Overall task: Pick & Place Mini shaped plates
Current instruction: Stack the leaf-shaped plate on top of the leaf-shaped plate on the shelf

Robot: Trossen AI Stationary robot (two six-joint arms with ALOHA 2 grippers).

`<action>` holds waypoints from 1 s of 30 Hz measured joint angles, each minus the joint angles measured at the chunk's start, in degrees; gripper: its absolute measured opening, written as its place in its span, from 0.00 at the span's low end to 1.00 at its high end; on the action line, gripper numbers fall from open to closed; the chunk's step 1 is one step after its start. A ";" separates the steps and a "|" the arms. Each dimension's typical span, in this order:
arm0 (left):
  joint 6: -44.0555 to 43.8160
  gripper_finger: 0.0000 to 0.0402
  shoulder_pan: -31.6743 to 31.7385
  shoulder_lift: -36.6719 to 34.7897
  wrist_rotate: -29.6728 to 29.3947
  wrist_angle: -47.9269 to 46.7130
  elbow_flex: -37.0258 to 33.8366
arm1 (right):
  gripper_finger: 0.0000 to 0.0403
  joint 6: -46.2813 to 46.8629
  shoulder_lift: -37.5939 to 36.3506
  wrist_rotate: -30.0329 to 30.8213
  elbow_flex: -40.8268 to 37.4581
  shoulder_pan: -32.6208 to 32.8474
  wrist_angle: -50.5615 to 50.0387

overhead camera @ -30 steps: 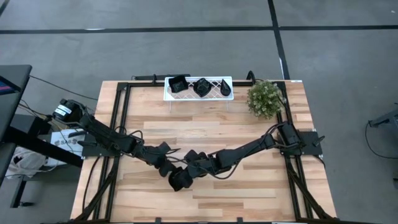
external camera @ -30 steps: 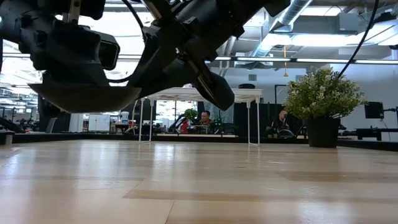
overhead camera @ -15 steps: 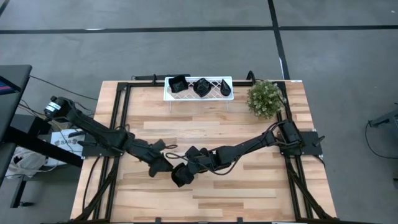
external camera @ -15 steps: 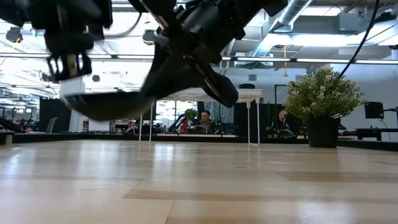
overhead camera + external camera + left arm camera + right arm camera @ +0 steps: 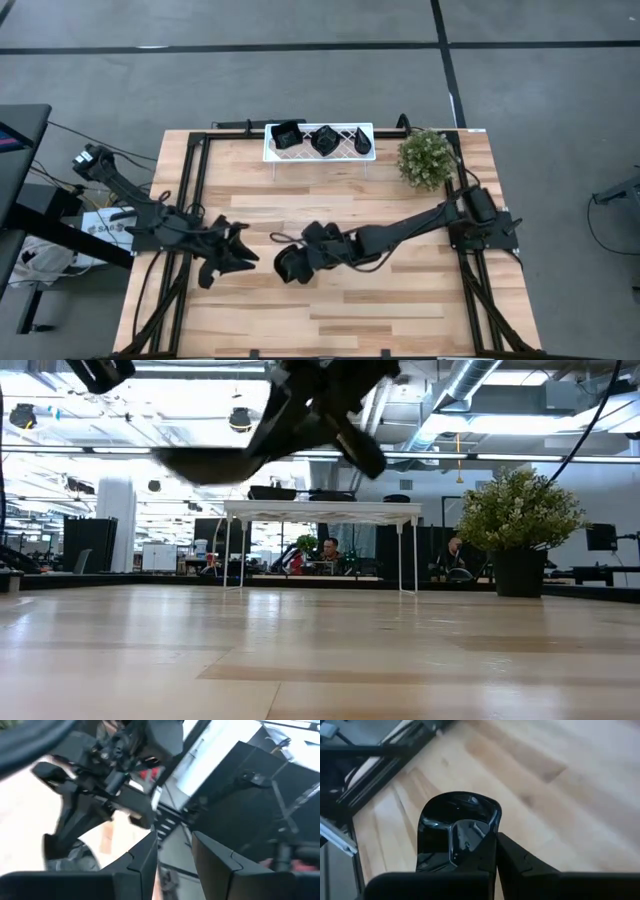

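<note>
Since half a second back, seen from above, my left claw (image 5: 232, 256) has pulled away toward the worktop's (image 5: 400, 310) left side, clear of the plate, arm bent low over the left rail. My right claw (image 5: 305, 262) stays clamped on one black mini plate (image 5: 290, 266), arm stretched long across the middle of the worktop. Three more mini plates (image 5: 323, 139) sit in the white tray (image 5: 345, 131) at the far edge, potted plant (image 5: 426, 158) just beside it.

Low view: the held plate (image 5: 205, 463) is higher than before, well off the wood, tilted, my right claw's (image 5: 300, 422) fingers pinching its rim. People sit in the room behind.

Left wrist view: my left claw's fingers (image 5: 215, 865) stand parted, nothing between them; arm frame and cabling beyond, blurred.

Right wrist view: my right claw's fingers (image 5: 517, 862) shut on the glossy plate's (image 5: 455, 822) edge, plate over bare planks near the rail.
</note>
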 joint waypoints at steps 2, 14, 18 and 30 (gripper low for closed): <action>3.10 0.30 -0.20 -0.37 -2.40 -0.03 0.00 | 0.00 -2.08 -2.44 0.04 0.00 -1.03 -2.83; 23.21 0.30 13.16 -5.05 -7.24 -0.17 0.00 | 0.00 -26.54 -18.61 -0.23 0.02 -20.11 -12.91; 27.69 0.30 22.20 -8.32 -7.72 -0.07 0.00 | 0.00 -32.93 -19.40 -7.06 0.00 -31.32 -12.54; 26.22 0.30 39.54 -7.85 -1.23 -0.83 -0.02 | 0.00 -46.48 -15.20 -25.42 -0.02 -51.05 -11.68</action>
